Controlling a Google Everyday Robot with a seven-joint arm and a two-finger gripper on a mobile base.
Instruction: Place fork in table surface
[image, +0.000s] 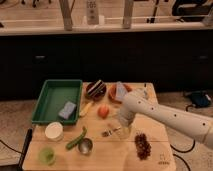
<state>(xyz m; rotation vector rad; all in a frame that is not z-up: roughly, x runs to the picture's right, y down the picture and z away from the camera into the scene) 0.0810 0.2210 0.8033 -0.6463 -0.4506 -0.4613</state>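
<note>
Fork (110, 132) at mid-table, just L of gripper (121, 131); tines point L, handle end toward gripper. Resting on table surface (107, 159) or just off it: can't tell. Gripper at centre of tabletop, on end of white arm (165, 117) reaching in from R edge of scene. Grip state: open, not closed on fork handle.

Around fork:
- Orange-red fruit (103, 111) just beyond fork on far side, apart from it.
- Green pepper (76, 139) to L of fork, lying diagonal; small steel cup (85, 146) touching or just beside its near end.
- Dark red cluster (142, 145) to R of fork on near side, well clear of gripper.

Rest of table:
- Green tray (50, 100) at far L, w/ blue-grey sponge (66, 110) in its near R corner.
- White cup (54, 131) near side of tray; green cup (47, 156) at near L corner.
- Pale yellow item (86, 108) btwn tray and fruit, identity unclear.
- Dark bowl (96, 89) and orange plate (116, 94) at far edge, side by side; plate partly behind arm.
</note>
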